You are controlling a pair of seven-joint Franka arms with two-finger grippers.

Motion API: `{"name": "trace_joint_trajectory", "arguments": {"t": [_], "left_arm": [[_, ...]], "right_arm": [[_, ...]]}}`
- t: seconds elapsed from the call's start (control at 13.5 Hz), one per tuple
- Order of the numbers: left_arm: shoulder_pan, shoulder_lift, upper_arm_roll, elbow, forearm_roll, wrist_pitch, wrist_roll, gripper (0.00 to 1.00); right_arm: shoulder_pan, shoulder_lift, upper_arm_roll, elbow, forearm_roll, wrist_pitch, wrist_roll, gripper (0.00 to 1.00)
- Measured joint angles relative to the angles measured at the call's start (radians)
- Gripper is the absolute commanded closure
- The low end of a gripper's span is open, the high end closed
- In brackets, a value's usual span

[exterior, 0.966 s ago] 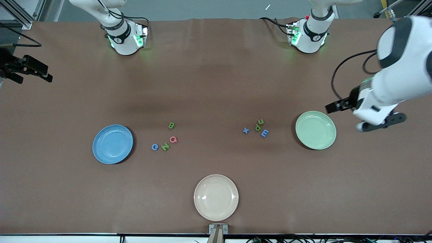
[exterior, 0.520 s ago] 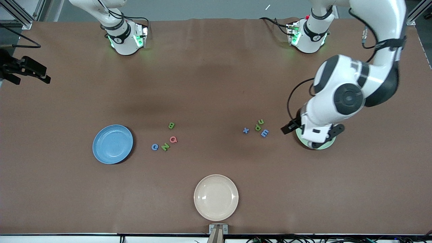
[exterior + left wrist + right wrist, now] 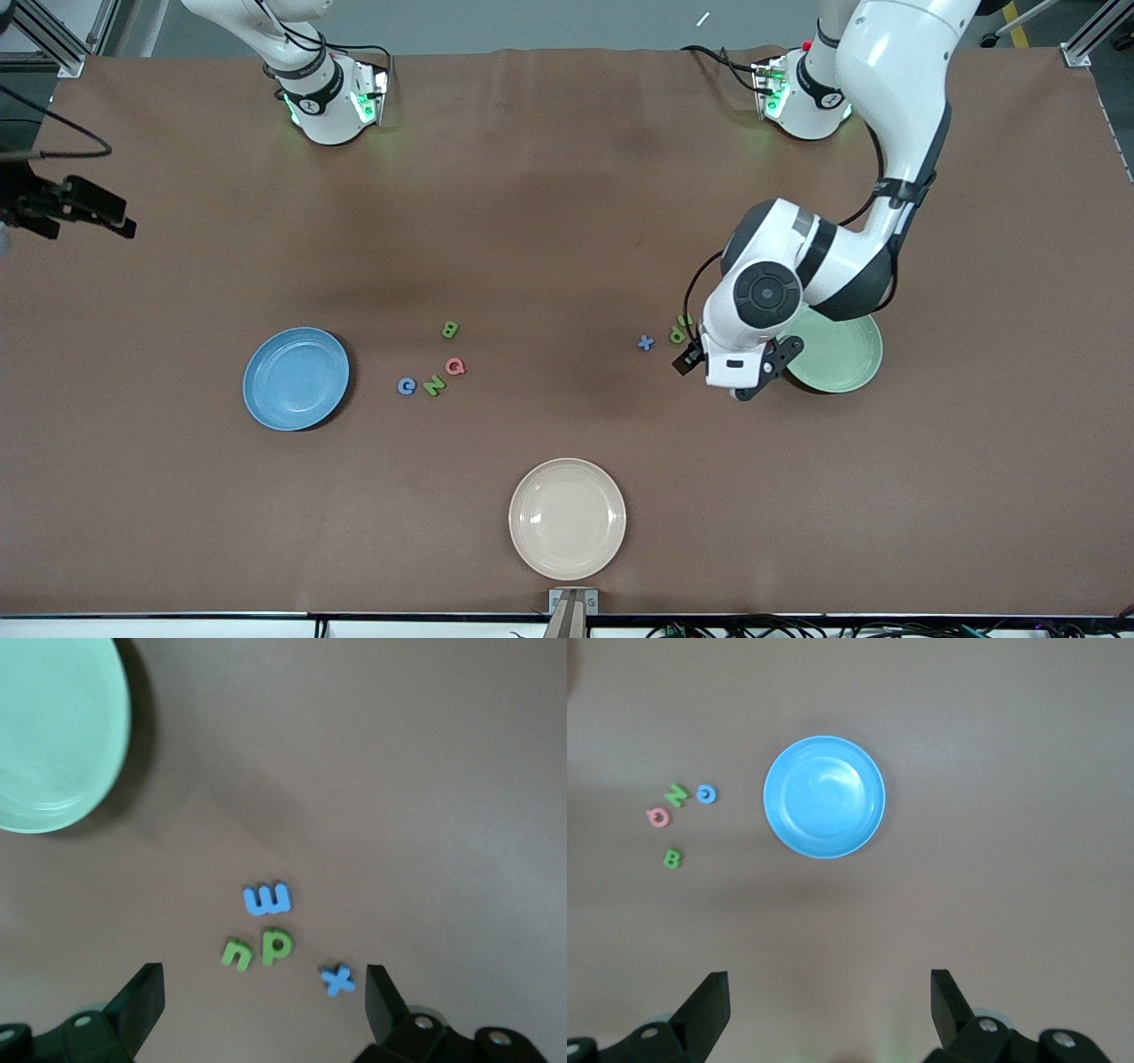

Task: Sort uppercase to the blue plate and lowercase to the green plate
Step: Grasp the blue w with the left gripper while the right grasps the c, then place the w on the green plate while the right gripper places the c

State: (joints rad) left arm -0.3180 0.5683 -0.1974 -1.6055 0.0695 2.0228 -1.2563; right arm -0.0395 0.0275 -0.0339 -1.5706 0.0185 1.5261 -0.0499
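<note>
Over lowercase (image 3: 270, 935), left fingers (image 3: 142, 1001) apparently spread.

Even, fairly bright overhead light falls on the brown worktop (image 3: 549, 213), with a dimmer band across its middle. Soft shadows hug the plates; the green plate (image 3: 53, 726) casts one beside its rim. Both wrist views look slightly soft. Pale sheen marks the blue plate (image 3: 824, 797).

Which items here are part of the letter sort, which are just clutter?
Job:
- four tiny foam capitals on the table
- four tiny foam lowercase letters, under the open left gripper
- round medium-blue plate
- round pale mint-green plate
- open right gripper, high over the table

Lying about:
- round cream plate, nearest the front camera
</note>
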Motion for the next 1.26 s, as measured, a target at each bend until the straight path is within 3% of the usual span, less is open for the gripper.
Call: {"name": "trace_joint_trajectory", "arguments": {"t": [0.37, 0.59, 0.89, 1.11, 1.26], "left_arm": [[-0.004, 0.046, 0.0, -0.1, 0.058, 0.17, -0.086, 0.0], [-0.005, 0.049, 0.0, -0.178, 0.06, 0.251, -0.089, 0.0], [-0.004, 0.049, 0.003, -0.247, 0.064, 0.361, -0.097, 0.01], [0.0, 0.049, 0.005, -0.273, 0.064, 0.404, -0.098, 0.07], [0.001, 0.049, 0.005, -0.282, 0.064, 0.425, -0.098, 0.14]], "right_arm": [[-0.015, 0.191, -0.001, 0.003, 0.001, 0.149, 0.016, 0.0], [0.017, 0.236, 0.011, 0.0, 0.01, 0.238, 0.234, 0.0], [0.151, 0.326, 0.018, -0.059, 0.01, 0.437, 0.591, 0.0], [0.212, 0.436, 0.019, -0.101, 0.01, 0.588, 0.786, 0.05], [0.234, 0.484, 0.019, -0.11, 0.017, 0.616, 0.839, 0.05]]}}
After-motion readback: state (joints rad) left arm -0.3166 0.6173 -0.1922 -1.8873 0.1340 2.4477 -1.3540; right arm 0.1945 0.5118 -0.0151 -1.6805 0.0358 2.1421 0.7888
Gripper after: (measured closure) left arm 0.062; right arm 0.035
